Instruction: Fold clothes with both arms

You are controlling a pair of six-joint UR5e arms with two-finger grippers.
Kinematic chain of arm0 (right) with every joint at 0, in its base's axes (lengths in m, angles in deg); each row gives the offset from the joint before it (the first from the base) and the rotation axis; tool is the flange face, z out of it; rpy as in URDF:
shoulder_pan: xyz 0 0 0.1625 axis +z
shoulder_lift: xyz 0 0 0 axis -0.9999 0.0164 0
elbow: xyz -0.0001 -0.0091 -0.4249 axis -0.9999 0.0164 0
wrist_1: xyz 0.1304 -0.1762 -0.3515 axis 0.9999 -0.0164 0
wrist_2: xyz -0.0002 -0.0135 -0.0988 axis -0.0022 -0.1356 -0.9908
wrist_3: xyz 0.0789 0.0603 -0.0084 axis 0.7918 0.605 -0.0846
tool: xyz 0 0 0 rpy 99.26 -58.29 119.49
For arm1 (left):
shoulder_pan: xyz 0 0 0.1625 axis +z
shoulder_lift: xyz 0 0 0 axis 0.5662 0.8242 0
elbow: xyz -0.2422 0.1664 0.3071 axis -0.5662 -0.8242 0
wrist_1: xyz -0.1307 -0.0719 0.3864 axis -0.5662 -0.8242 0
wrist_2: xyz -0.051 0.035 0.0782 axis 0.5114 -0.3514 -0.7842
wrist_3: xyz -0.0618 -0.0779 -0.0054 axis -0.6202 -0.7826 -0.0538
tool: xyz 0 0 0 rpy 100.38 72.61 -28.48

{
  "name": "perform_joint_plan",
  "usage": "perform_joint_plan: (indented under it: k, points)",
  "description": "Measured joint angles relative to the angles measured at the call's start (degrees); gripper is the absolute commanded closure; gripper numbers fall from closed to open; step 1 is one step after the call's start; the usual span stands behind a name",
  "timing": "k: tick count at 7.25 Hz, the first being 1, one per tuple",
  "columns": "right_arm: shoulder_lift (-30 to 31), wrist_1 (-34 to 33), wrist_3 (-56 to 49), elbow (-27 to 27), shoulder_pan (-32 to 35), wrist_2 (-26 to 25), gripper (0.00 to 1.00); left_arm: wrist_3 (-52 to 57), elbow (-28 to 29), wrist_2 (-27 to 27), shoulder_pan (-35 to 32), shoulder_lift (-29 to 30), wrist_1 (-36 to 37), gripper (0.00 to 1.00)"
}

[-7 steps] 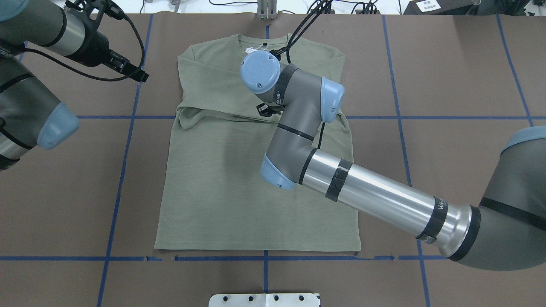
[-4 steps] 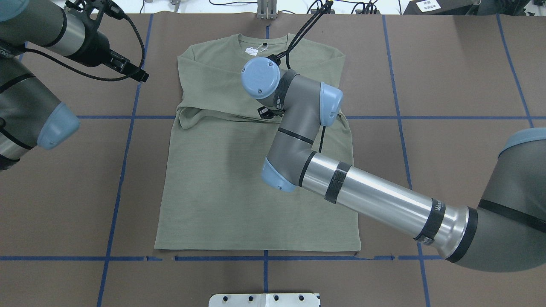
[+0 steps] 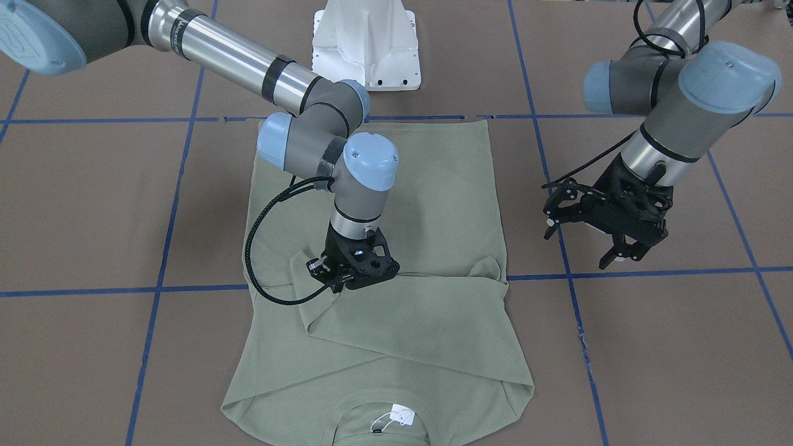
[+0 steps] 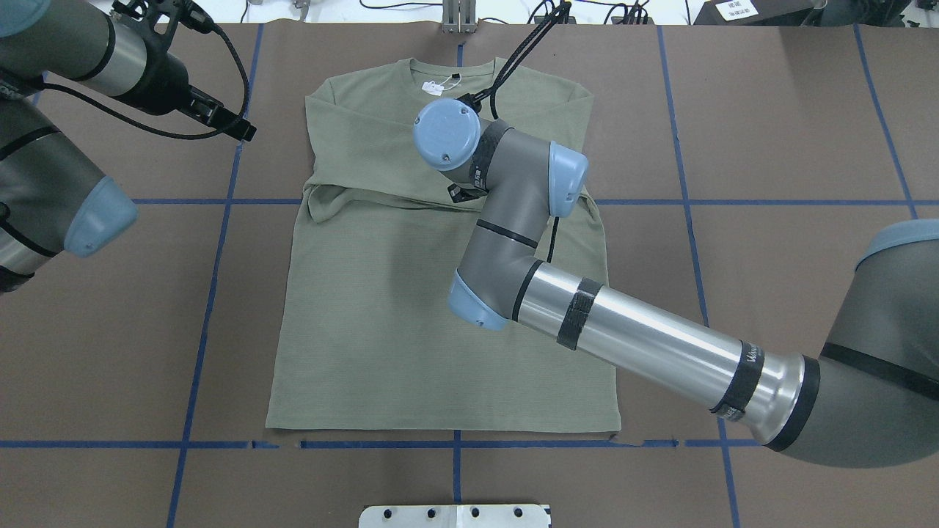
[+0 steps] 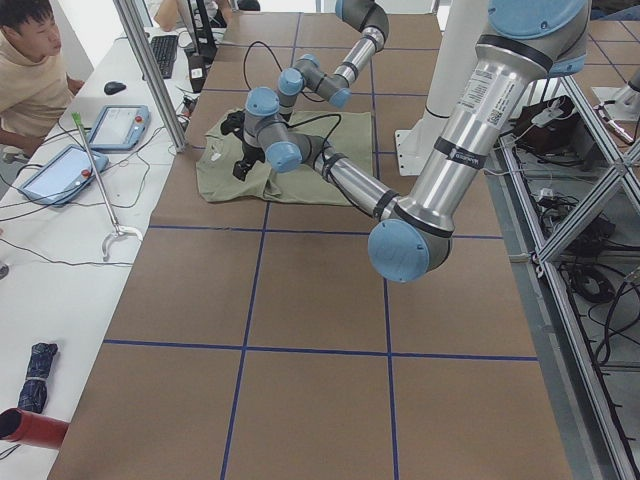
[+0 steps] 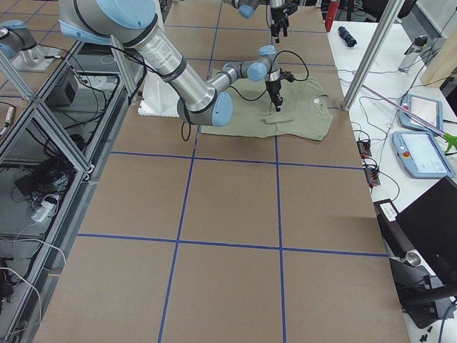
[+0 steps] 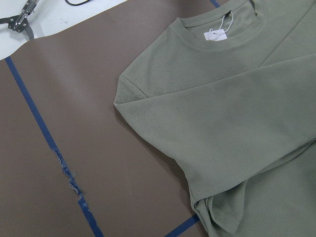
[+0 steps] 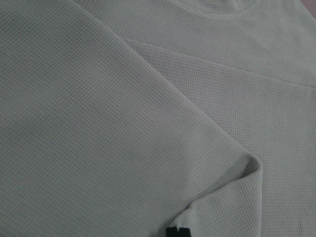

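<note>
The sage-green shirt (image 4: 381, 315) lies flat on the brown table, collar (image 4: 451, 73) at the far side, white tag showing. Both sleeves are folded across the chest. My right arm reaches over the shirt. My right gripper (image 3: 331, 279) points down onto the folded sleeve near mid-chest (image 4: 458, 193), and its fingers look closed on the sleeve cuff. The right wrist view shows the cuff corner (image 8: 249, 168) just above a black fingertip (image 8: 177, 231). My left gripper (image 3: 576, 248) is open and empty, hovering over bare table beside the shirt's shoulder (image 4: 246, 133). The left wrist view shows that shoulder (image 7: 148, 94).
The white pedestal base (image 3: 365, 37) stands at the near table edge. Blue tape lines (image 4: 220, 202) grid the table, one torn (image 7: 69, 177). A metal post (image 4: 458, 18) stands beyond the collar. An operator (image 5: 30, 70) sits at a side table with tablets (image 5: 115, 125).
My right wrist has lowered slightly over the folded sleeve, then held still. The left arm and the shirt's body have not moved.
</note>
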Motion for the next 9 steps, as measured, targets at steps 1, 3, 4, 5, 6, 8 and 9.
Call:
perform_joint_plan:
  k: [1,3,4,5,6,8,9]
  points:
    - [0.0,0.0,0.0,-0.2,0.0,0.0,1.0,0.0,0.0,0.0,0.0,0.0,0.0,0.0]
    - [0.7,-0.2,-0.8,-1.7,1.0,0.3,1.0,-0.6,-0.1,0.0,0.1,0.0,0.0,0.0]
    - [2.5,-0.4,-1.9,-3.6,2.1,0.6,1.0,-1.0,-0.1,0.0,0.1,0.0,0.0,0.0]
    - [5.1,-0.6,-3.9,-6.0,3.3,0.7,1.0,-1.2,-0.1,0.0,0.1,0.0,0.0,0.0]
    - [7.8,-1.3,-6.4,-8.7,4.4,0.8,1.0,-1.6,-0.1,0.0,0.2,0.0,-0.1,0.0]
    - [11.0,-2.7,-10.2,-11.5,6.0,0.6,1.0,-2.5,-0.1,0.0,0.4,0.1,-0.4,0.0]
    - [11.9,-2.8,-11.5,-11.8,6.4,0.4,1.0,-2.7,-0.1,0.0,0.4,0.1,-0.4,0.0]
